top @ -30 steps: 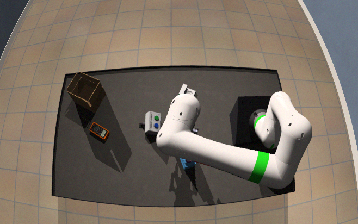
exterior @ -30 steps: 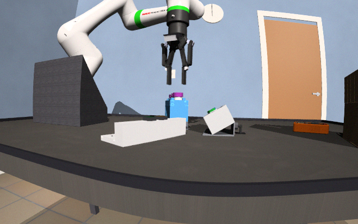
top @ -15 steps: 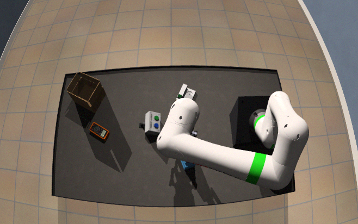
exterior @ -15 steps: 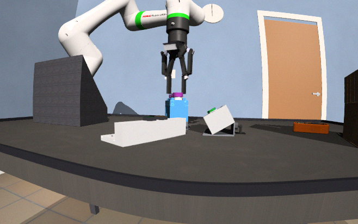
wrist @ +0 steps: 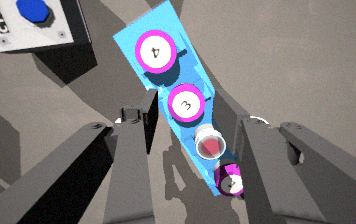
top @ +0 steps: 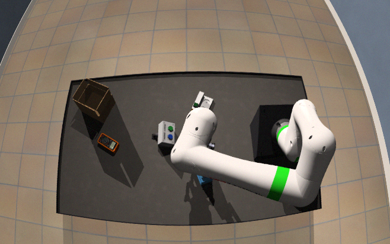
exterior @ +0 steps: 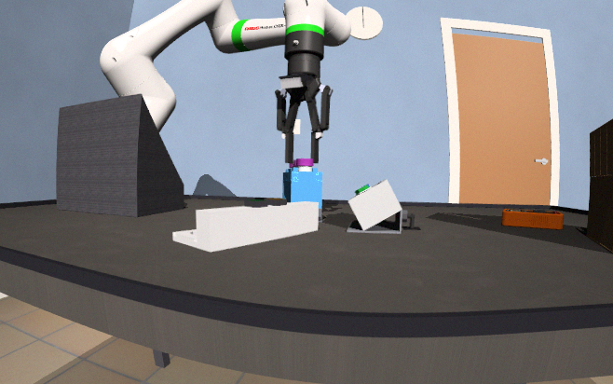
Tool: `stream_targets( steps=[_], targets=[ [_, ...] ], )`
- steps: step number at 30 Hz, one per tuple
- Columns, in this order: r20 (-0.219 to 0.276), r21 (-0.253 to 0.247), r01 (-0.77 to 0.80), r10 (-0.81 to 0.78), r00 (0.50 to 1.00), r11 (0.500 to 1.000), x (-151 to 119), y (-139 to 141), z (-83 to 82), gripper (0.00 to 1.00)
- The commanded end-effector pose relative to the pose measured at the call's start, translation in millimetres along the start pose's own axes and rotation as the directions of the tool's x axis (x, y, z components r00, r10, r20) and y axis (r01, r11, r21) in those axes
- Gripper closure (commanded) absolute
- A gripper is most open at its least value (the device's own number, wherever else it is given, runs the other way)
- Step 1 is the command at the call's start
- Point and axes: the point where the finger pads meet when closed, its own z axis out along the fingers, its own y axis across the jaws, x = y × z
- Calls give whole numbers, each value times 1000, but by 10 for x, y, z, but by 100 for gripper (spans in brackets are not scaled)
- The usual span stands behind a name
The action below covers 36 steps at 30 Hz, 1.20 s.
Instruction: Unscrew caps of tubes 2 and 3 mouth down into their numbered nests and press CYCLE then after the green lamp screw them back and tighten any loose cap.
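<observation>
The blue tube rack holds several tubes in a row. Tubes 4 and 3 carry magenta caps with white numbered tops. Tube 2 is uncapped and shows red liquid. Tube 1 is capped, at the frame's lower edge. My gripper points straight down with its fingers part open and empty. They straddle the rack on either side of tube 3. In the exterior view its fingertips are level with the cap tops. The white cap tray lies in front of the rack; its nests are hidden.
The key housing with green key and blue key stands beside the rack; the blue key is unlit. A cardboard box and an orange multimeter lie far left. The dark base block holds the arm.
</observation>
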Motion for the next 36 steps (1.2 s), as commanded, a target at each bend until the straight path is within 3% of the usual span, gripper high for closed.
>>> stream_targets(
  steps=[1,11,12,26,31,33,36],
  targets=[
    [-1,1,0,0,1000,1000,2,-4,2,59],
    [-1,1,0,0,1000,1000,2,-4,42,59],
    [-1,1,0,0,1000,1000,2,-4,41,70],
    [-1,1,0,0,1000,1000,2,-5,42,70],
    [-1,1,248,-248,969,969,1,-5,39,70],
    [-1,1,248,-248,969,969,1,-5,39,70],
    [-1,1,390,-390,921,921,1,-4,37,70]
  ],
)
